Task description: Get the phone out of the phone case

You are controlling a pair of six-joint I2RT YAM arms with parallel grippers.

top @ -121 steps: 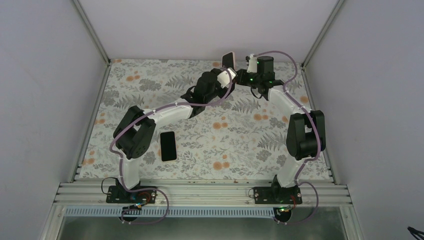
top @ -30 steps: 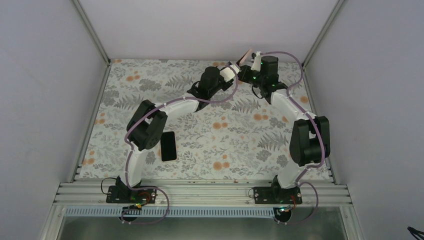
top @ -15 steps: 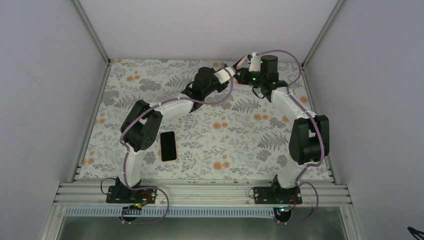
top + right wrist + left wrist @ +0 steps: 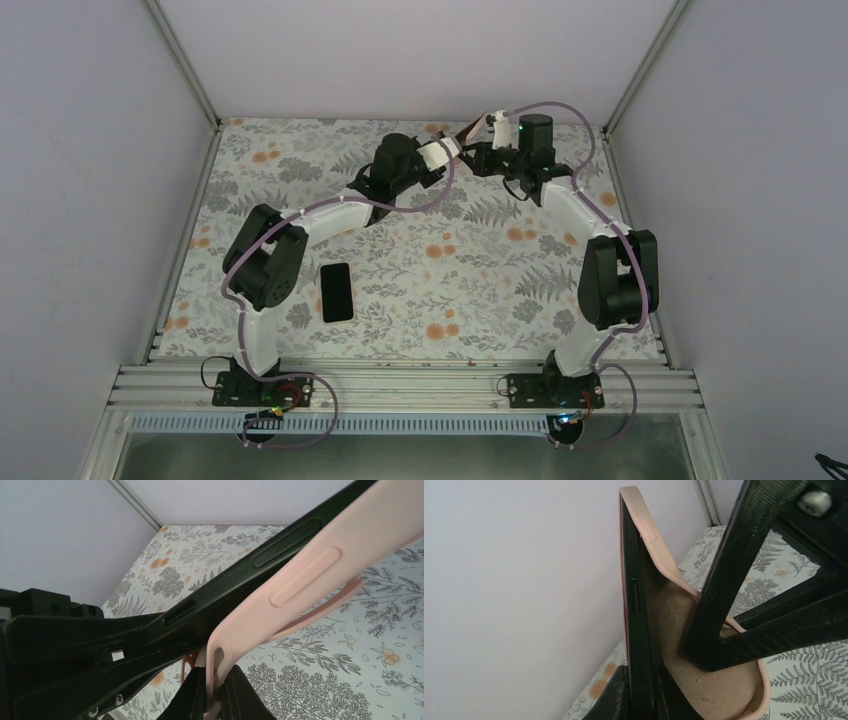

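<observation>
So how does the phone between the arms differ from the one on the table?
The held phone stands on edge in the air, clamped in the left gripper and half peeled from its pink case. The table phone lies flat, with a pale pinkish case rim around it, no gripper on it. Both are black.

**Matt pink skin, smooth black edge**

The phone case (image 4: 651, 532) has a matt, rubbery-looking pink skin and a fuzzy, felt-like tan lining. The phone (image 4: 635, 605) shows a smooth black edge with a faint sheen. The left hand (image 4: 639, 692) and the right hand (image 4: 212, 690) have matt black plastic fingers. The tabletop (image 4: 480, 290) carries a matt floral-printed covering. The rail (image 4: 400, 380) at its near edge is bare silvery metal.
</observation>
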